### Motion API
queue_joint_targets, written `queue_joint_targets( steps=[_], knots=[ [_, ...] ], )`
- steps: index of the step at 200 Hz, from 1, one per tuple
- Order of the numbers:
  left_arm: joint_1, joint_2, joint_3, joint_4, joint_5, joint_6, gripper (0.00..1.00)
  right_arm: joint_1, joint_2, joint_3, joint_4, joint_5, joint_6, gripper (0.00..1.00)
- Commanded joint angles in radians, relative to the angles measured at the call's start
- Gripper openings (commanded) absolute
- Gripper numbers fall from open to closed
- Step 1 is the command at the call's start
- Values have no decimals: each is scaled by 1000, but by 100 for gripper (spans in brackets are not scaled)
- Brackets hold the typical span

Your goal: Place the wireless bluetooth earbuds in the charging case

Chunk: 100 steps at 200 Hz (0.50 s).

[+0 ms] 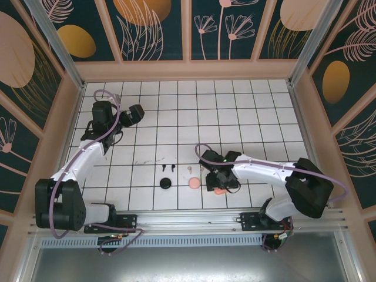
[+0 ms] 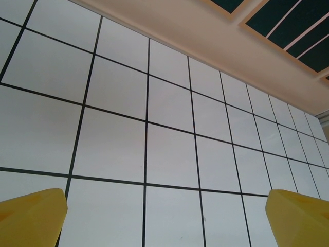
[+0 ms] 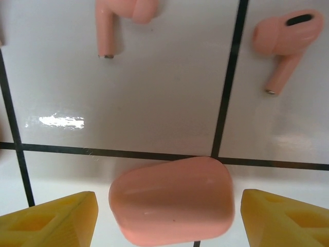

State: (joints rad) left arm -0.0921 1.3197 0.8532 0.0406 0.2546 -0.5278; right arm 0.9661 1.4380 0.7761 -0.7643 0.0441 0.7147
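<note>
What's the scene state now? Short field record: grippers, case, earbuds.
left gripper: open, over tiled table
right gripper: open, straddling coral-pink case, narrow gap each side
case lid: looks closed
coral-pink earbuds: two, loose on table beyond case
other cases: black case, pale pink case, on table to its left

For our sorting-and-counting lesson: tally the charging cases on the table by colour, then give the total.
Black charging case: 1
Pale pink charging case: 1
Coral-pink charging case: 1
Total: 3
</note>
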Motion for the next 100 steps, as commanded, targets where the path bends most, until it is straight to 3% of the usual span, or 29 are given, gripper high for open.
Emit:
queue_joint_targets(
  steps=[1, 100],
  knots=[
    [-8, 5, 42, 13, 12, 17, 99, 11, 35, 11, 8, -15, -18, 75],
    [-14, 9, 48, 21, 52, 23, 99, 4, 74, -14, 43, -7, -35, 74]
  ],
)
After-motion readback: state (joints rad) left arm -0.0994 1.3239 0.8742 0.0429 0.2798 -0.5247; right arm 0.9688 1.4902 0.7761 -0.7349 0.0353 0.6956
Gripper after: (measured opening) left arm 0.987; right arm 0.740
